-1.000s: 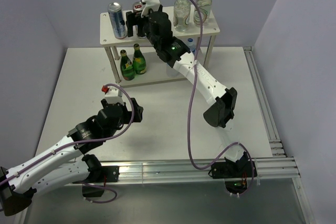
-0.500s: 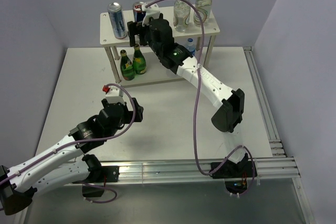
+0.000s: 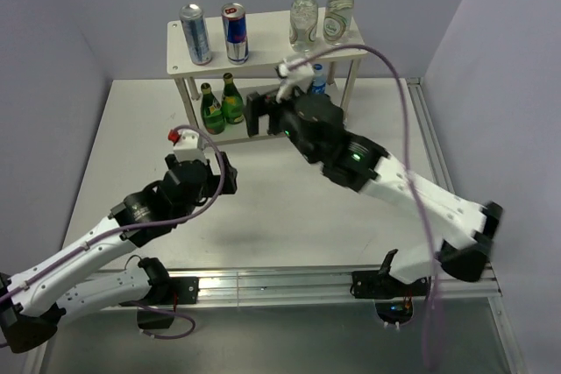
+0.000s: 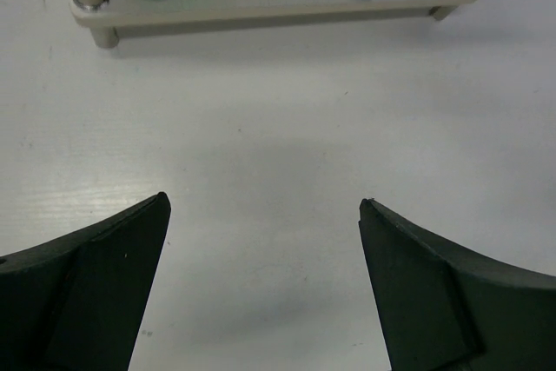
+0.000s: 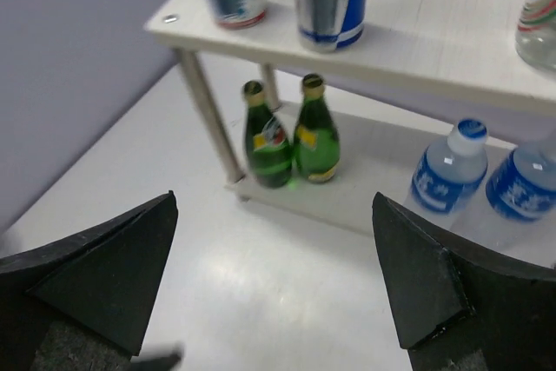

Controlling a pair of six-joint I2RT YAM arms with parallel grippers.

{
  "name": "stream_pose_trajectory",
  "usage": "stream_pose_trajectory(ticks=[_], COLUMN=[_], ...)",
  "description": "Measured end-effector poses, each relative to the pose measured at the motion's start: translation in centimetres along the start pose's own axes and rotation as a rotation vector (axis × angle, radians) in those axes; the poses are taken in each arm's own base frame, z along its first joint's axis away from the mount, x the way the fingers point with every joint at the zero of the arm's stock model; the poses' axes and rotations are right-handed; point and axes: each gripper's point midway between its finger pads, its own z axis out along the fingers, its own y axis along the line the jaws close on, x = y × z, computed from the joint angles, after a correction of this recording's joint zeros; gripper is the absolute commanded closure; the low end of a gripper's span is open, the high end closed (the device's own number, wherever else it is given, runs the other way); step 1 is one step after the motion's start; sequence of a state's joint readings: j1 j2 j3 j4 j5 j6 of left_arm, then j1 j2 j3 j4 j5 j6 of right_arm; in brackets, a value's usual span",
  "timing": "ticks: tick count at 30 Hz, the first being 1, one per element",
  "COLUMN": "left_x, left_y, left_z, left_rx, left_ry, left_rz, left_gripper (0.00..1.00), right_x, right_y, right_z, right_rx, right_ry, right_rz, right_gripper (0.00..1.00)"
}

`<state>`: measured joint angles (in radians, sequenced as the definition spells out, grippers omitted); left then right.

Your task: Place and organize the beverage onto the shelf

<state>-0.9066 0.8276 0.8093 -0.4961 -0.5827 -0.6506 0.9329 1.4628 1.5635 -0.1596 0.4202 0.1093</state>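
The shelf (image 3: 267, 45) stands at the far edge of the table (image 3: 263, 216), about midway along it. Its long axis runs along that far edge, and its open front faces the near edge, where the arms are bolted.

On the top board we see a silver can (image 3: 195, 34) at the left end and a red and blue can (image 3: 234, 32) just beside it. Two glass bottles (image 3: 304, 17) are at the right end. On the lower board, two green bottles (image 5: 282, 141) touch each other at the left end and two water bottles (image 5: 448, 171) stand at the right end. Every drink is upright, with its long axis vertical. The printed face of the red and blue can looks toward the front.

The right gripper (image 5: 271, 206) hangs in front of the shelf, near its middle. Its jaws are spread wide, with nothing between them. The left gripper (image 4: 264, 206) is over the bare table, nearer the near-left corner. It is also spread and empty, and it looks at the bare table in front of the shelf.

We judge that all the drinks are placed, so the step in hand is to take the right arm away without disturbing them. To do this well, we advise pulling it straight toward the near edge and keeping the open fingers clear of the top board's front edge and of the slim legs. The cable should also not sweep over the glass bottles, because tall upright bottles probably tip easily. We see no drink lying on the table.
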Motion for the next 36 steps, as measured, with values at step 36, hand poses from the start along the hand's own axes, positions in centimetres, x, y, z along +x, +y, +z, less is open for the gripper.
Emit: stream_pose_trajectory(ticks=[36], left_x=[-21.6], left_y=[-2.2], left_z=[-14.9], left_rx=[0.194], left_ry=[-0.372], left_rz=[-0.1], left_gripper=[0.01], right_x=[-7.1], right_y=[-13.4], right_z=[-24.5], right_rx=[0.149], right_ry=[-0.209], right_rz=[0.146], right_gripper=[0.0])
